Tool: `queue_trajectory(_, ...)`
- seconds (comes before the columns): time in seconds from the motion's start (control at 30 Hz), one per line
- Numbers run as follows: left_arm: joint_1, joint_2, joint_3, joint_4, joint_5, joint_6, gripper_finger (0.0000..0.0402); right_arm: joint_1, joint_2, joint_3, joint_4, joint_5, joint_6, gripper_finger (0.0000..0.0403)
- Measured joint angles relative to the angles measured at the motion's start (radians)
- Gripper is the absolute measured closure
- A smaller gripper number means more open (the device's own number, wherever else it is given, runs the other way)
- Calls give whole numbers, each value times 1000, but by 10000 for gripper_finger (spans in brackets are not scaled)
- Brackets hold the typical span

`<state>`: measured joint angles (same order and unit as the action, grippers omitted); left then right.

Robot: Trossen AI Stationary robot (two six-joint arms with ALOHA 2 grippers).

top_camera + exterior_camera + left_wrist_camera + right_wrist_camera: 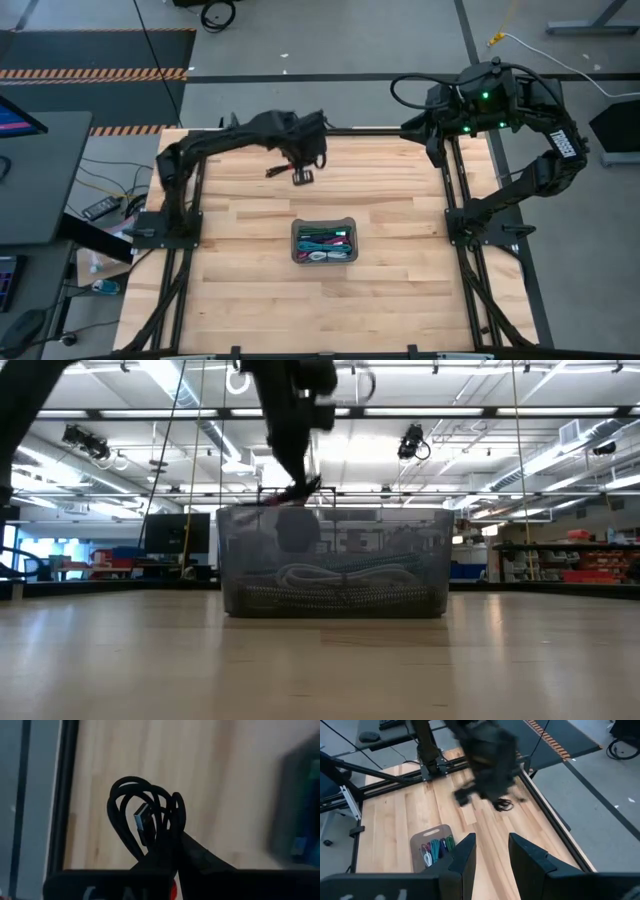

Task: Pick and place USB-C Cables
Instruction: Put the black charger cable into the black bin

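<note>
The left arm reaches from its base at the table's left edge across the far part of the light wooden plank table. The left gripper hangs above the boards beyond the tray, its jaws closed on a coiled black USB-C cable. In the left wrist view the cable's loops stand out past the fingertips, with a silver plug showing inside the coil. In the right wrist view the same coil dangles below the gripper, clear of the wood.

The right arm is folded back at the table's far right corner. The right gripper is raised off the surface with its two dark fingers parted and nothing between them.

A translucent grey rectangular tray sits near the middle of the table. It contains the remaining cables, a mixed bundle in green, teal, purple and white lying against the tray floor. In the low view the left gripper is above the tray's rim line and behind it.

Black metal frame rails run along both sides of the table. Beyond the table is a grey floor with an orange-and-black hazard stripe; a desk stands at the left. The low view shows a workshop hall with ceiling strip lights.
</note>
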<state>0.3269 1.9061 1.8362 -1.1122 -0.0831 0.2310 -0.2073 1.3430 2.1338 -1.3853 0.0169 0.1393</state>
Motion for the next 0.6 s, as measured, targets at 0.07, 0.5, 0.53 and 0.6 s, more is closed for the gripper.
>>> queue_trajectory(0.07, -72, -34, 0, 0, -25, -27, 392, 0, 0, 0, 0, 15, -10, 282)
queue_trajectory(0.5, -469, -74, 24, 166, -32, -265, 392, -53, 0, 0, 8, 43, -42, 282)
queue_trajectory(0.53, -482, -74, 24, 196, -33, -277, 392, -58, 0, 0, 11, 43, -42, 282)
queue_trajectory(0.6, -497, -74, 24, 255, -35, -296, 392, -64, 0, 0, 17, 43, -42, 282)
